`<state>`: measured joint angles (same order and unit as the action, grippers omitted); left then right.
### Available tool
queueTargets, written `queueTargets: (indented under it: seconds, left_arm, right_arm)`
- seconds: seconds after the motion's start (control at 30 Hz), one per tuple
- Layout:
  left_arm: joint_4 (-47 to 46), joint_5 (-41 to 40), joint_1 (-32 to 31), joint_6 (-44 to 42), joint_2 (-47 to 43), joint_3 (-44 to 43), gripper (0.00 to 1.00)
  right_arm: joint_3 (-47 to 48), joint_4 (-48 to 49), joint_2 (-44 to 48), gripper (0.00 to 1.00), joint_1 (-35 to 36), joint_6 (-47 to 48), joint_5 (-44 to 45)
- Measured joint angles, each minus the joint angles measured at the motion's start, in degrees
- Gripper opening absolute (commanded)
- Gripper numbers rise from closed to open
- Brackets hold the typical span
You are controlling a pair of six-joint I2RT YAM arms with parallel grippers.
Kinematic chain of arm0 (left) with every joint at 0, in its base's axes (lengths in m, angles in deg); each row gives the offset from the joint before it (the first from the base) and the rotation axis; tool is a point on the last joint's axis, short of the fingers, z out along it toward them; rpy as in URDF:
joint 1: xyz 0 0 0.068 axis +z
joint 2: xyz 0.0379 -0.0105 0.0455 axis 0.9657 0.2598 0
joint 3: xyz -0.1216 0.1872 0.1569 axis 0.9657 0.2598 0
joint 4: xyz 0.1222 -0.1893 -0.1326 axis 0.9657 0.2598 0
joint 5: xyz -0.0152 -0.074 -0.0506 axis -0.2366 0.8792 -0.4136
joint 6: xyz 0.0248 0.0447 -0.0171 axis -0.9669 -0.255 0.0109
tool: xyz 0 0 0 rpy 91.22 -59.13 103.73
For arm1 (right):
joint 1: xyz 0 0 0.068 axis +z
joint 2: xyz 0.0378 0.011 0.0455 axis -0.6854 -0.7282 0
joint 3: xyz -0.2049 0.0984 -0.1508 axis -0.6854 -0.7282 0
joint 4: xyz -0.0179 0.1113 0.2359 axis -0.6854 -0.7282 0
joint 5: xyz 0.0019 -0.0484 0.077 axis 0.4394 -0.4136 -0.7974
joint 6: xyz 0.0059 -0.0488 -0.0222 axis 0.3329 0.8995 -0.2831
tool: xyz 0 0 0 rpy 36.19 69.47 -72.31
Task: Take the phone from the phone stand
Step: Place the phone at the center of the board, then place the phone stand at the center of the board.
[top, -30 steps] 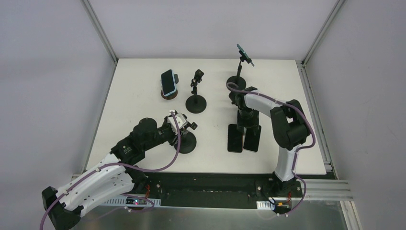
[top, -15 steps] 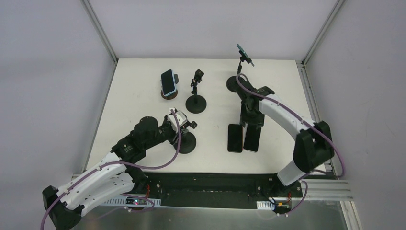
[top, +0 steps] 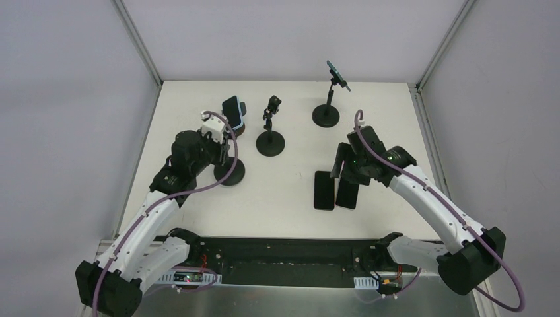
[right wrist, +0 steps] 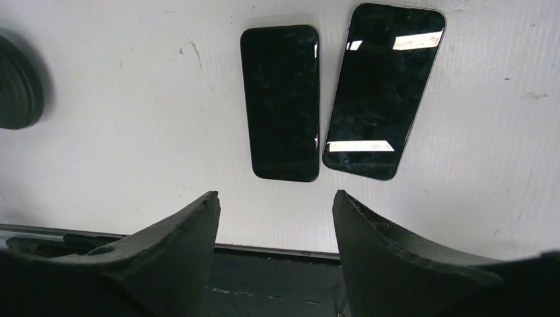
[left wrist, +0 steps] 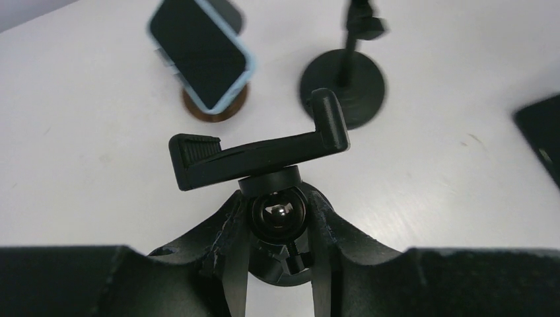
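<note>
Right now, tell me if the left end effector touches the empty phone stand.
Touching. Left wrist view: fingers of the left end effector clamp the ball joint on the empty phone stand.

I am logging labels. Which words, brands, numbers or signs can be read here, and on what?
None can be read.
The flat phones show dark, blank screens.
The blue-cased phone also shows no text.
The white strips low in the top view are too small to read.

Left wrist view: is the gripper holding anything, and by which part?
Yes. The left gripper is shut on the empty black clamp phone stand, fingers pinching the ball joint just below its clamp.
</note>
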<state>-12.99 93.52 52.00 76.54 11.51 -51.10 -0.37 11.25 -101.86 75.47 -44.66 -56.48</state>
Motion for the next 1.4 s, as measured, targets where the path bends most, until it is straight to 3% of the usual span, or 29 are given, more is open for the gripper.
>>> queueTargets:
  seconds: [0.2, 0.3, 0.37, 0.43, 0.5, 0.7, 1.07, 1.4]
  left_arm:
    - [-2.1, -5.4, 10.2, 0.7, 2.9, -0.2, 0.27]
    - [-2.4, -6.7, 12.3, 0.7, 3.3, -0.2, 0.51]
    - [-3.4, -6.8, 12.5, 1.1, 3.4, -0.1, 0.75]
    - [-5.0, -7.1, 12.5, 1.6, 3.3, -0.1, 0.90]
    - [-6.5, -7.4, 12.5, 2.3, 2.8, 0.2, 0.98]
    - [-6.4, -9.7, 12.5, 4.5, -1.7, 0.7, 0.99]
    - [5.9, -15.6, 12.5, 9.3, -12.4, -1.2, 0.99]
    - [16.6, -12.6, 12.5, 14.0, -23.5, 0.8, 0.98]
  right_arm:
    - [-5.3, 5.5, 5.3, 0.69, 0.0, -1.1, 0.5]
    - [-7.3, 8.7, 8.0, 0.73, 0.0, -1.0, 2.6]
    - [-8.3, 10.5, 9.7, 0.74, 0.0, -0.9, 3.9]
    - [-9.0, 12.2, 11.0, 0.74, 0.0, -0.5, 5.1]
    - [-9.0, 13.7, 11.8, 0.74, -0.1, 0.3, 6.2]
    - [-5.5, 15.0, 10.3, 0.74, -1.0, 2.6, 9.3]
    - [4.2, 18.3, 3.7, 0.73, -6.5, 3.3, 10.8]
    - [5.6, 30.4, -4.6, 0.71, -11.8, 1.7, 6.9]
